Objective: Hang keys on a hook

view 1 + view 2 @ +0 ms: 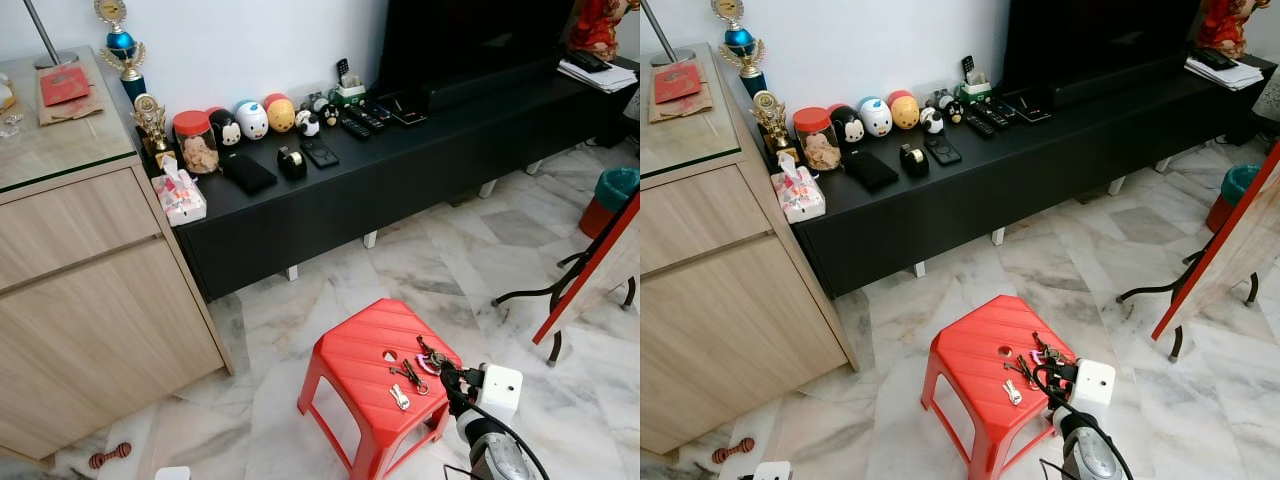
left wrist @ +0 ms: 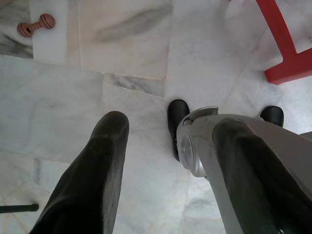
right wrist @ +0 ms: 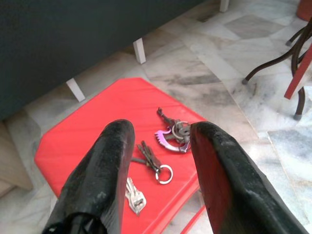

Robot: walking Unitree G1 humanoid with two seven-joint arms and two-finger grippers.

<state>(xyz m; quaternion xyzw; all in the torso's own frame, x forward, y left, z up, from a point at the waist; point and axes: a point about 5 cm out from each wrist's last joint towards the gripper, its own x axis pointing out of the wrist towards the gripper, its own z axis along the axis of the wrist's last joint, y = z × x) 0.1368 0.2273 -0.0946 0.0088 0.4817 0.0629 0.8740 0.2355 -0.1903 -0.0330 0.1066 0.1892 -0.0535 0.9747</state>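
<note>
A red plastic stool [image 1: 360, 350] stands on the marble floor just in front of me. Three key bunches lie on its seat: one with a purple carabiner [image 3: 168, 135], a dark bunch with a ring [image 3: 152, 160], and a pair of silver keys [image 3: 134, 196]. My right gripper [image 3: 162, 129] hovers open just above the stool's near right edge, and the purple and dark bunches lie between and beyond its fingers [image 1: 449, 382]. The left gripper [image 2: 170, 126] hangs open at my side, pointing down at the floor.
A long black console [image 1: 400, 170] with toys, remotes and a jar runs along the wall behind the stool. A wooden cabinet [image 1: 90, 290] stands at the left. At the right are a red-edged leaning board [image 1: 590, 265] on black legs and a red bin with a teal liner [image 1: 612, 190]. A small wooden dumbbell [image 2: 35, 25] lies on the floor.
</note>
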